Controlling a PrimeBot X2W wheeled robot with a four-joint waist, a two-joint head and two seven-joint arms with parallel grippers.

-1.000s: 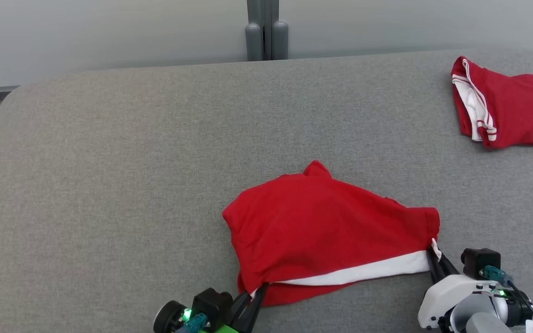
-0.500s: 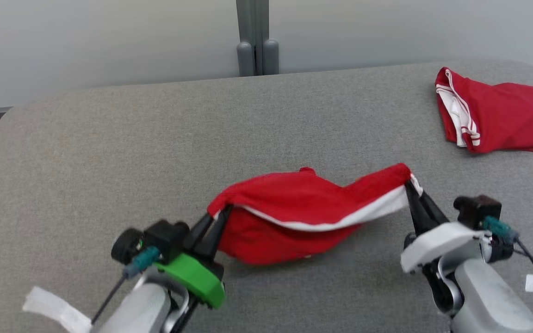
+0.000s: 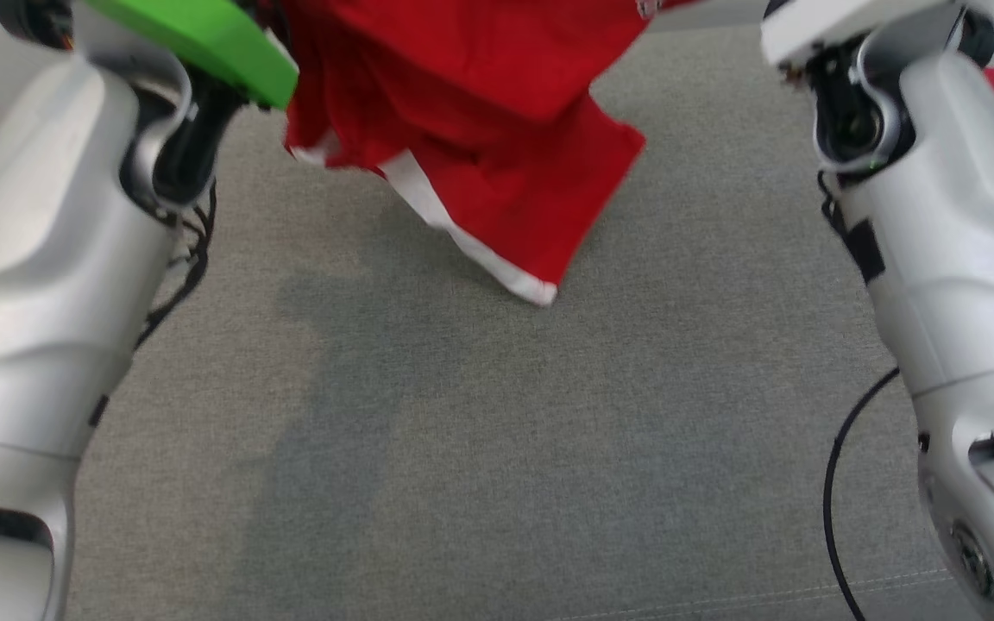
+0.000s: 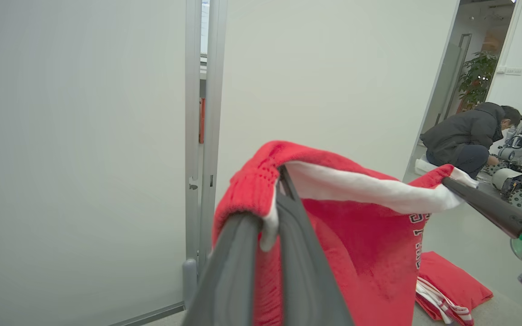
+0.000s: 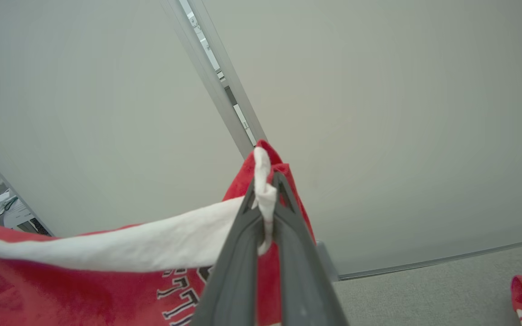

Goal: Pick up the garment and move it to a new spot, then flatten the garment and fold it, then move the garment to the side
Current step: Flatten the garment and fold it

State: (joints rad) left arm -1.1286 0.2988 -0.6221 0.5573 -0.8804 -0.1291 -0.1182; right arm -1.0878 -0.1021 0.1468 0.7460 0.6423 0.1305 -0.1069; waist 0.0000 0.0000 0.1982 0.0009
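Tech A: Status: the garment [image 3: 480,129] hangs above the counter [image 3: 462,448], stretched between your two arms. The left gripper [image 4: 268,203] has its fingers clamped together on the left end of the white band [image 5: 152,240]; the right gripper [image 5: 265,190] has its fingers pinched tight on the right end, with a fold of white cloth squeezed between them.

Tech B: Handling: treat it as light, soft and limp; it looks like a fleecy knit, so it should not slide readily from the fingers. It has no stiffness of its own; the body sags below the band, and one lower corner [image 3: 540,293] droops toward the counter. Whether that corner touches the counter cannot be told.

Tech A: Hold points: the band appears to be the firmest edge, judging by how evenly it spans between the fingers. Take hold at its two ends, as the fingers have it now; a hold in mid-cloth would likely let the garment bunch.

Tech B: Caution: each hold takes only a small bite of cloth; tension the band gently, or an end may creep out. Let the drooping corner land first, so the body lays out flat rather than tucking under.

Tech A: Clearance: a second red garment [image 4: 447,290] lies at the far right of the counter; set yours down well apart from it.
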